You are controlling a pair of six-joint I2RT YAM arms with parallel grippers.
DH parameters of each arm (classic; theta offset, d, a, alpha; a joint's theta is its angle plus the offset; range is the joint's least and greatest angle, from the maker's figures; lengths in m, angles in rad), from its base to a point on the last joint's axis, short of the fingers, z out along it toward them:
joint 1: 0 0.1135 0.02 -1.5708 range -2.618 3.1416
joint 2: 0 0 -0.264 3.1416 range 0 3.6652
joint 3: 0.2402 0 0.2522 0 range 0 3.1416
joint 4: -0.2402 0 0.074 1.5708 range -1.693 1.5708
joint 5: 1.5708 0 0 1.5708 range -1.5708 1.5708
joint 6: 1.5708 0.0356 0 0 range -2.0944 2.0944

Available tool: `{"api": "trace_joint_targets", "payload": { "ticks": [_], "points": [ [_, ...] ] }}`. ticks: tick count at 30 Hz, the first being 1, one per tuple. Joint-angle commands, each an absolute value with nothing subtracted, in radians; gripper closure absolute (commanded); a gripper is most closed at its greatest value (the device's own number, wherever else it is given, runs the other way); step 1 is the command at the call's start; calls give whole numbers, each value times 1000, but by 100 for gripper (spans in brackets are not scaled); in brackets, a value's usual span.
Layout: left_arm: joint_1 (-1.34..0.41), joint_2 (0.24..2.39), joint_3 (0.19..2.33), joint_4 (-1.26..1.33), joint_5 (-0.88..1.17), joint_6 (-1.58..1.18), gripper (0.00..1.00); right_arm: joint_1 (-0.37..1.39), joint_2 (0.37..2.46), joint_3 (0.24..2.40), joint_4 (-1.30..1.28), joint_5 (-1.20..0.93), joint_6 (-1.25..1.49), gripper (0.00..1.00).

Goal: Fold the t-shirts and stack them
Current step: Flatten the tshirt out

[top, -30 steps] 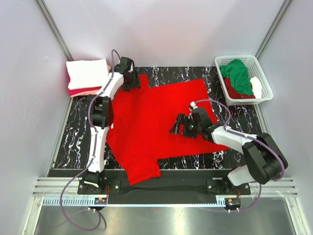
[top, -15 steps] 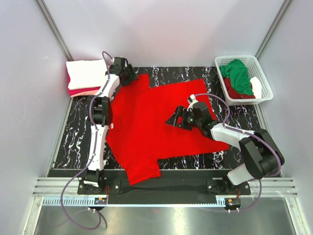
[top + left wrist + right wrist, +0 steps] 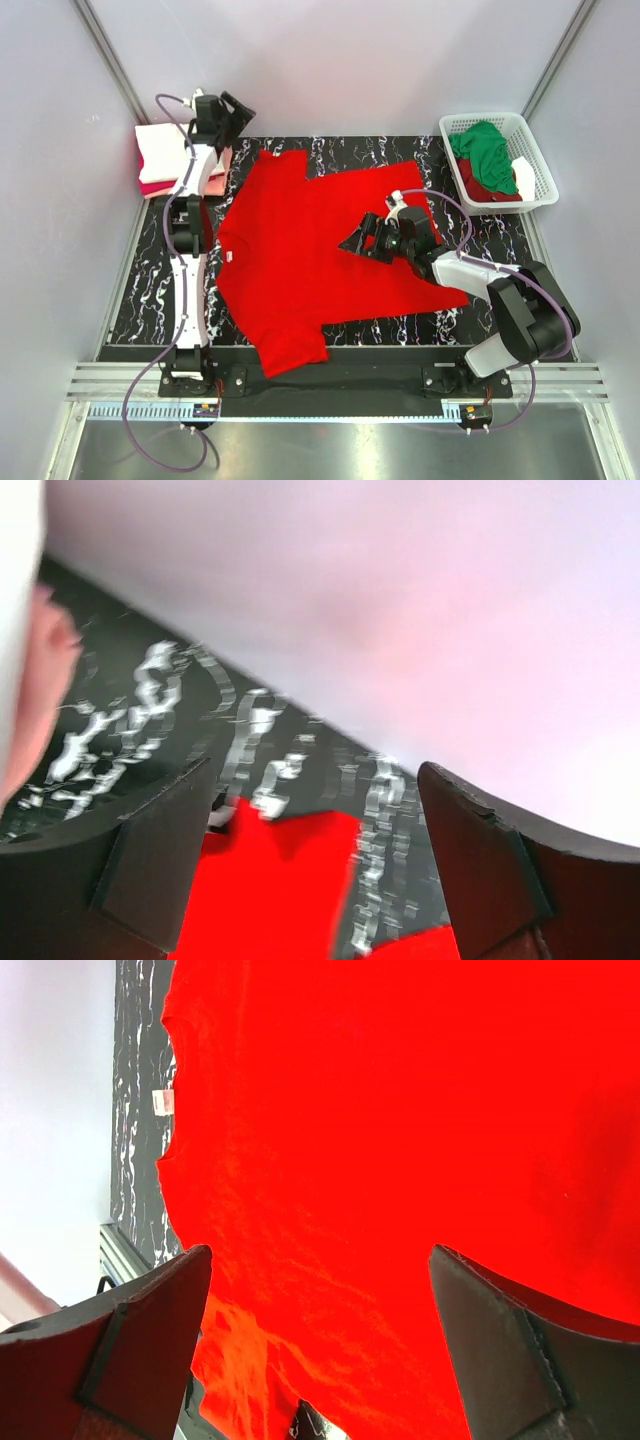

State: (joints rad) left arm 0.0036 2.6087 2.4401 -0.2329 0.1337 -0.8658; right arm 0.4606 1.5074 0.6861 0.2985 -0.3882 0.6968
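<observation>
A bright red t-shirt (image 3: pixel 320 250) lies spread flat on the black marbled table (image 3: pixel 150 270), its small white neck label (image 3: pixel 232 257) toward the left. My left gripper (image 3: pixel 232 110) hangs open in the air at the back left, above the table's far edge; in the left wrist view the shirt's red sleeve (image 3: pixel 280 880) lies below the empty left gripper (image 3: pixel 320 870). My right gripper (image 3: pixel 358 240) hovers open over the shirt's middle. The right wrist view shows only red cloth (image 3: pixel 380 1160) under the right gripper (image 3: pixel 320 1350).
A folded stack (image 3: pixel 170 155) of white, pink and crimson shirts sits at the back left corner. A white lattice basket (image 3: pixel 530 150) at the back right holds a green shirt (image 3: pixel 485 160) and a dark red one (image 3: pixel 492 196). Grey walls close in behind.
My left gripper has let go of the sleeve, opened wider, and lifted back and to the left toward the stack. The sleeve now lies flat. My right gripper shifted slightly up and back.
</observation>
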Motion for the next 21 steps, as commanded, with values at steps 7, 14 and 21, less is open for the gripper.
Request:
{"api": "trace_joint_targets", "payload": {
  "ticks": [7, 14, 21],
  "points": [
    [-89, 2134, 2052, -354, 198, -658, 12, 451, 1517, 707, 305, -388, 700, 3],
    [-124, 1922, 1570, -454, 273, -568, 16, 449, 1522, 891, 5, -235, 703, 1],
    [-158, 1971, 1486, -560, 207, -502, 18, 408, 1627, 1204, -449, -5, 580, 1]
  ]
}}
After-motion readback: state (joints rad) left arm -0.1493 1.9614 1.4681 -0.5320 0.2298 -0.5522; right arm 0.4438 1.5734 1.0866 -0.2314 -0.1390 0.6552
